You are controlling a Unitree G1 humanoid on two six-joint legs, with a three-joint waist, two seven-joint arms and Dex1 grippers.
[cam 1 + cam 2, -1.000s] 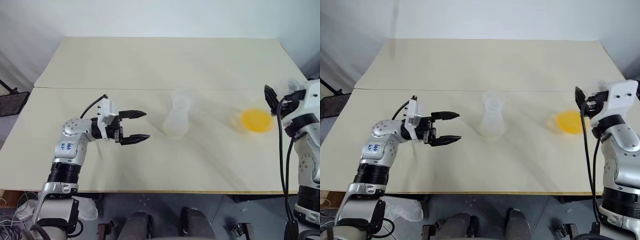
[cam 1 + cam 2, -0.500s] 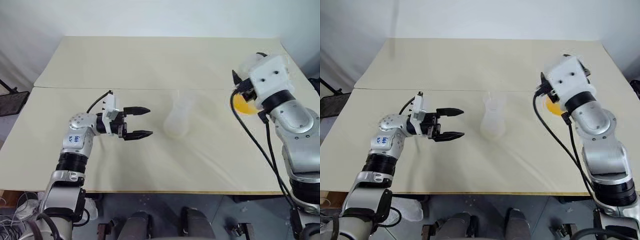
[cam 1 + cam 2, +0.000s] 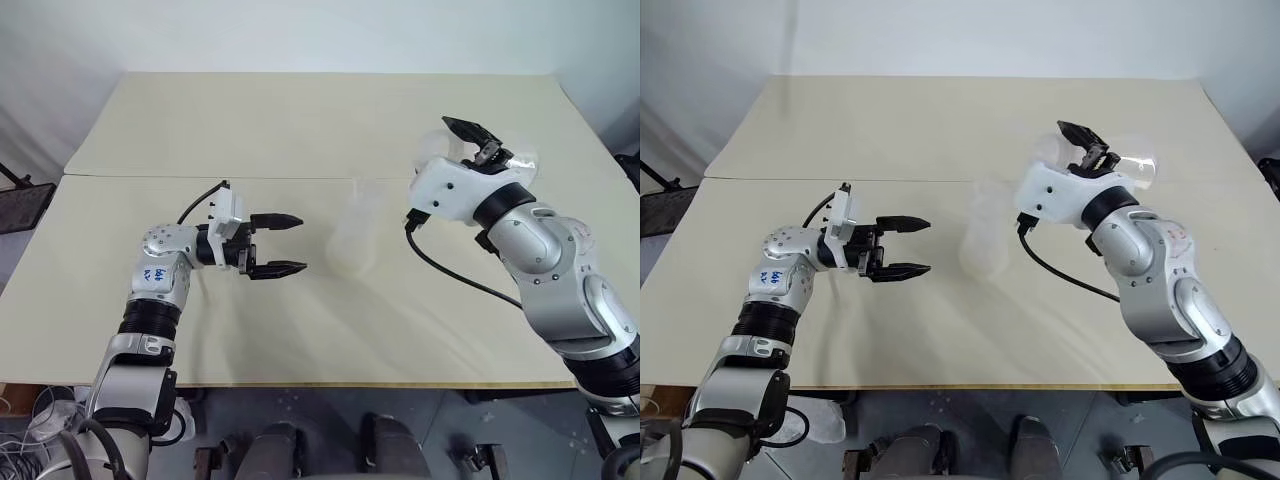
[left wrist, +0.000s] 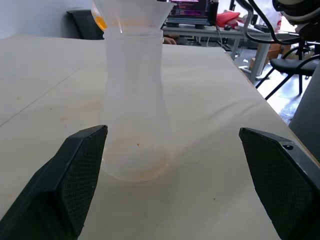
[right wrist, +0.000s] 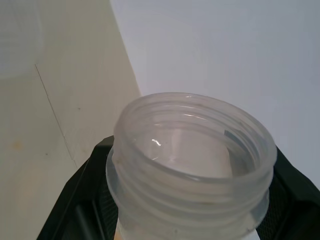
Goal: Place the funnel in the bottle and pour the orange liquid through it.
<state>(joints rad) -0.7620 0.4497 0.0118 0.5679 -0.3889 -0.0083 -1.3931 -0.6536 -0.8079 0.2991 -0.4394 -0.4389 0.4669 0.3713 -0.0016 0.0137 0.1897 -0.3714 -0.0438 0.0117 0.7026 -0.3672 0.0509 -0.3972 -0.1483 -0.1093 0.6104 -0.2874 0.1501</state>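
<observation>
On the beige table (image 3: pixel 300 130), bottle (image 3: pixel 354 238) with funnel (image 4: pixel 131 14) just ahead of the spread left gripper (image 3: pixel 284 244); right gripper (image 5: pixel 190 200) clamped on a raised flask (image 5: pixel 192 165)

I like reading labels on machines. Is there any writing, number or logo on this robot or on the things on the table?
Blue handwritten marks on the left forearm: too small to read.
The flask on the table: no label or markings.
Nothing else readable.
</observation>
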